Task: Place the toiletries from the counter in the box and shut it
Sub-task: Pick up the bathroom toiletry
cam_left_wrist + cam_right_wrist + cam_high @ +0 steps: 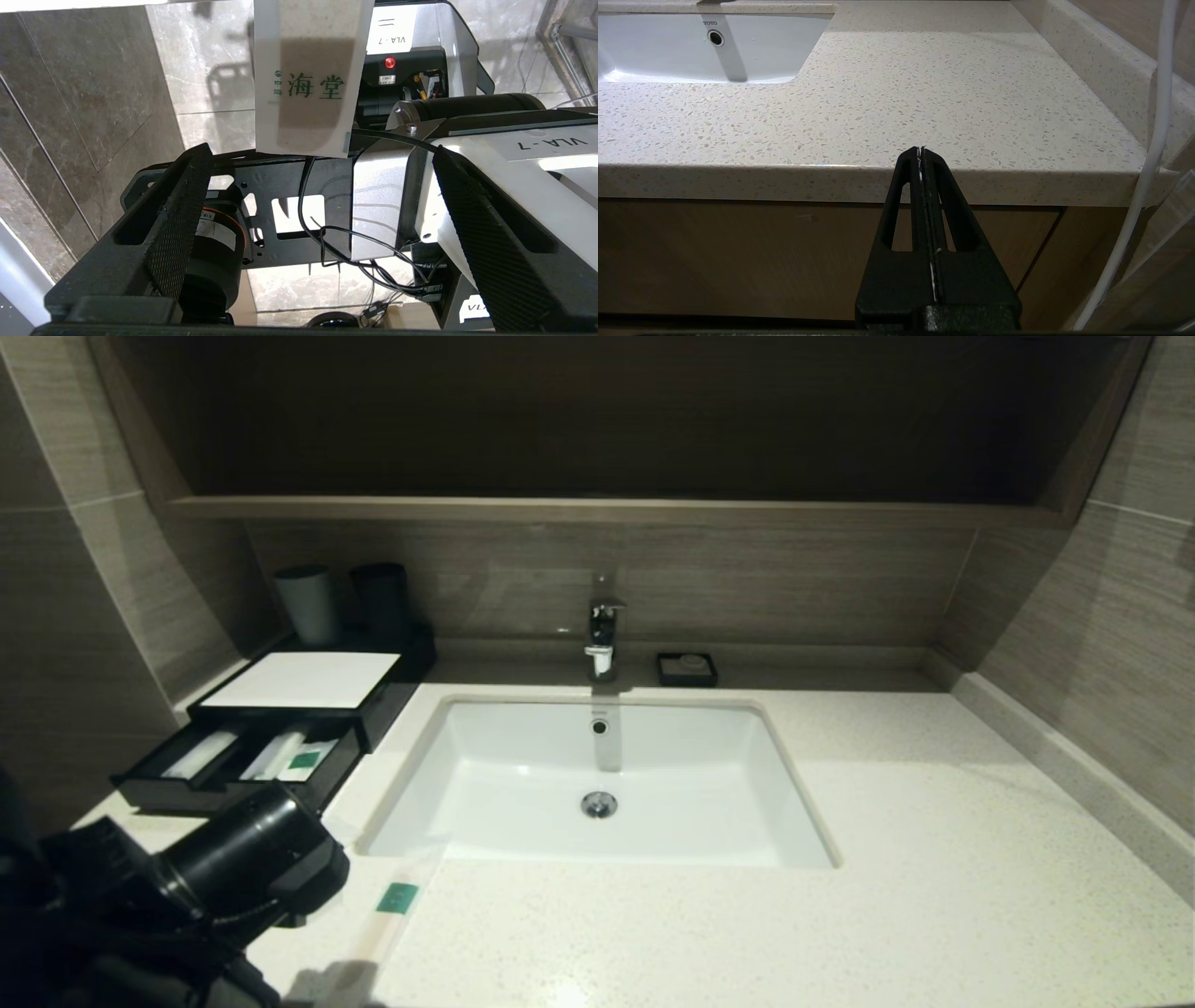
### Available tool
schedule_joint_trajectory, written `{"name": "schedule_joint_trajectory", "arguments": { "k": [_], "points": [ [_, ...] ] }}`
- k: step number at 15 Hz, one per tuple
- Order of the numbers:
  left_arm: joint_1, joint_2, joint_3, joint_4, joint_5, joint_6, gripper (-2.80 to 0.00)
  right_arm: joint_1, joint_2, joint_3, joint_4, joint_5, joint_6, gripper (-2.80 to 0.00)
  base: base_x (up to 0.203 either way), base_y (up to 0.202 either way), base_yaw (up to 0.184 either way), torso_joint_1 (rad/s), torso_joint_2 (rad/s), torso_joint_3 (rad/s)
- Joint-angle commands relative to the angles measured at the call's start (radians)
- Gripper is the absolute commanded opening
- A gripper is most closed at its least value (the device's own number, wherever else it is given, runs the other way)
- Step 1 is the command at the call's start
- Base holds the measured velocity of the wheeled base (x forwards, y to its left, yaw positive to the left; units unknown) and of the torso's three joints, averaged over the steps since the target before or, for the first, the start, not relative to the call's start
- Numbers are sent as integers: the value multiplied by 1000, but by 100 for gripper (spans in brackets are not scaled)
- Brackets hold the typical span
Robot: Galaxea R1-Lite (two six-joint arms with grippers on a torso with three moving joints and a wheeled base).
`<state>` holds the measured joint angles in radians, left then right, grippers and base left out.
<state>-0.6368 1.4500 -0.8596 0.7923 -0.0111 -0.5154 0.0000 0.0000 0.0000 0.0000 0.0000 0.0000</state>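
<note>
The black box [392, 695] with a white top panel stands at the back left of the counter [934, 859], its drawer [168, 793] pulled open. A long packet [201, 753] lies in the drawer's left compartment, and a packet with a green label [301, 761] lies in the right one. One long thin packet [397, 898] lies on the counter's front edge and overhangs it. The left wrist view shows its overhanging end [308, 79] from above. My left gripper [320, 154] is open and empty, just above that end. My right gripper [921, 151] is shut and empty above the counter edge.
A white sink [597, 775] with a faucet [602, 635] is set in the middle of the counter. A small black soap dish [686, 668] sits behind it. Two cups [308, 605] stand behind the box. Walls close both sides. The robot's base [289, 210] is under the left gripper.
</note>
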Motion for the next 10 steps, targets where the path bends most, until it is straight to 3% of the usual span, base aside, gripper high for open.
{"name": "schedule_joint_trajectory", "arguments": {
  "k": [1, 10],
  "points": [
    [0, 1, 1, 4, 0, -3, 0, 0, 0, 0, 0, 0, 0, -280, 0, 0, 0, 0, 0, 0],
    [0, 24, 5, -9, 2, -3, 0, 0, 0, 0, 0, 0, 0, -280, 0, 0, 0, 0, 0, 0]
  ]
}}
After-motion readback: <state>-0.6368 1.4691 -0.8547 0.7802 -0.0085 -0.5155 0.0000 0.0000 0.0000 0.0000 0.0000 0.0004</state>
